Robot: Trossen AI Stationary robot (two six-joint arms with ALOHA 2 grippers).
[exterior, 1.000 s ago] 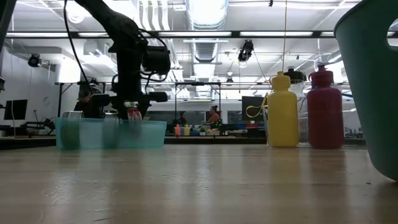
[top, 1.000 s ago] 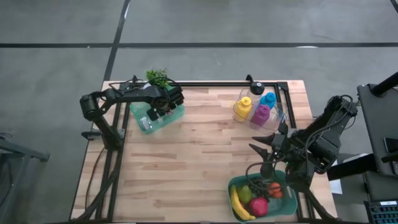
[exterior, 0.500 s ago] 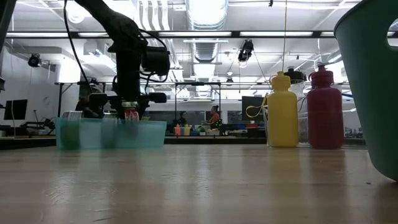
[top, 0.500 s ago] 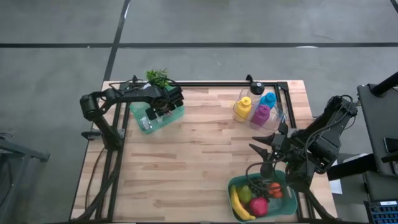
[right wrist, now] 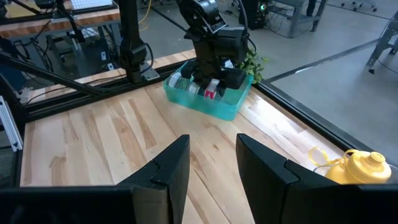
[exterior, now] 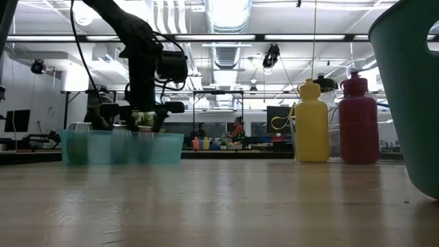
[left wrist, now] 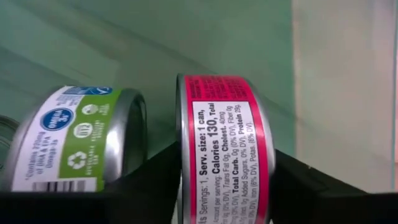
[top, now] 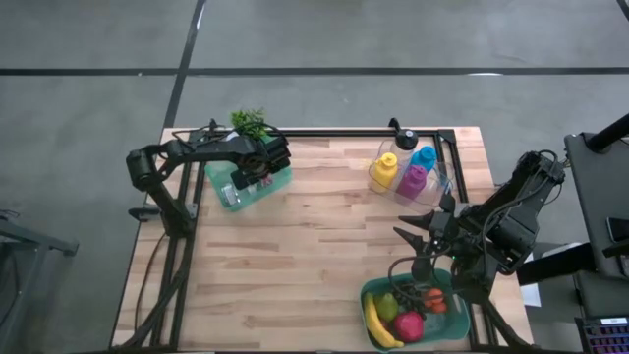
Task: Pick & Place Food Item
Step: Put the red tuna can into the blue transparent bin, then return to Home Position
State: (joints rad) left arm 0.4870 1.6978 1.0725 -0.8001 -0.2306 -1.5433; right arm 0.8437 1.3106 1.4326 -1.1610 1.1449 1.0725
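The red-labelled can (left wrist: 221, 149), stiff, fairly heavy and slick-sided, sits in the teal bin (top: 280, 183); the left tool (left wrist: 217, 186) straddles its flat ends, jaws loosening.

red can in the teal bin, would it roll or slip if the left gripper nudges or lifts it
The red can stands on its edge between the left gripper fingers, so it may well roll once released. Its metal rim and glossy label look slick, so a light grip could slip. The green can beside it in the teal bin might block rolling that way.
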